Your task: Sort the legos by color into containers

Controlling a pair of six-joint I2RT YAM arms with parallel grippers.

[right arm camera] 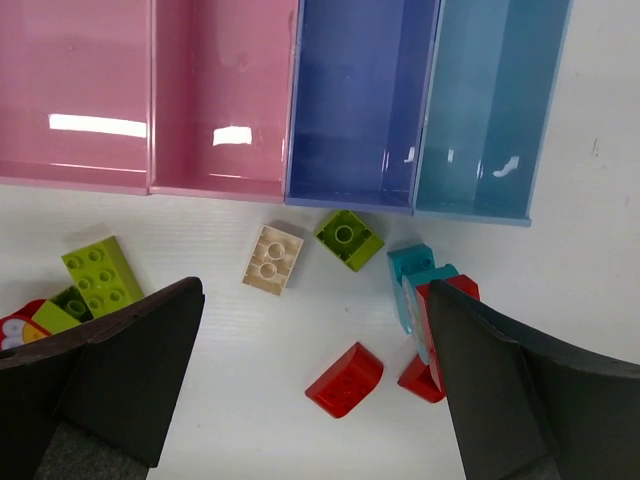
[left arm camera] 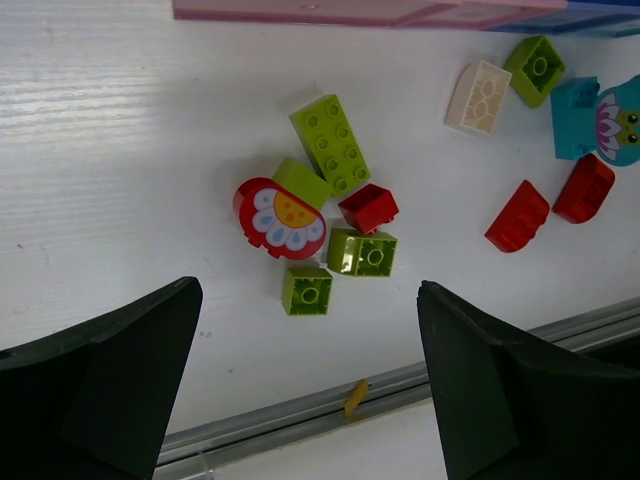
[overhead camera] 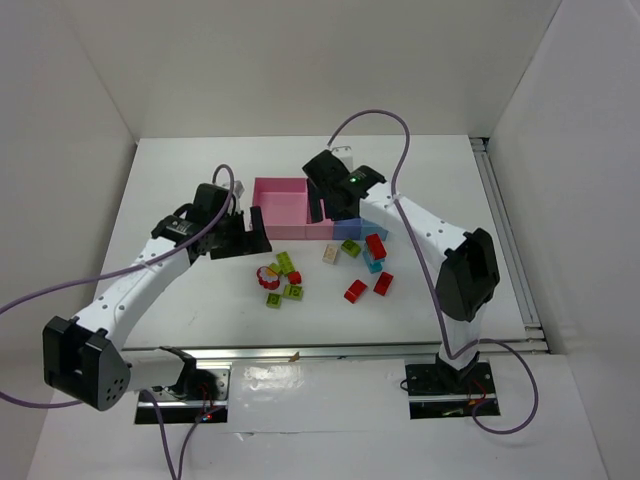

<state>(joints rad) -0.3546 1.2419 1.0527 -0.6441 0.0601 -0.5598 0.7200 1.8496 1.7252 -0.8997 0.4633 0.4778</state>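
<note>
The legos (overhead camera: 293, 292) lay on the white table (overhead camera: 180, 200), just in front of the bins. A round red piece with a white flower (left arm camera: 280, 218) touched a small lime green brick (left arm camera: 330, 143). A cream brick (right arm camera: 273, 259), a cyan brick (right arm camera: 411, 264) and a red brick (right arm camera: 345, 380) lay near the blue bin (right arm camera: 360, 100) and the cyan bin (right arm camera: 490, 100). The wide pink bin (right arm camera: 75, 90) and the narrow pink bin (right arm camera: 225, 90) were joined on beside those. The left gripper (left arm camera: 308, 330) hung over the green pile with its jaws wide and nothing in them. The right gripper (right arm camera: 315, 295) hung by the bins, wide and holding nothing too.

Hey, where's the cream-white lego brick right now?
In the right wrist view the cream-white brick lies on the table just in front of the narrow pink bin, with a lime green brick beside it.
</note>
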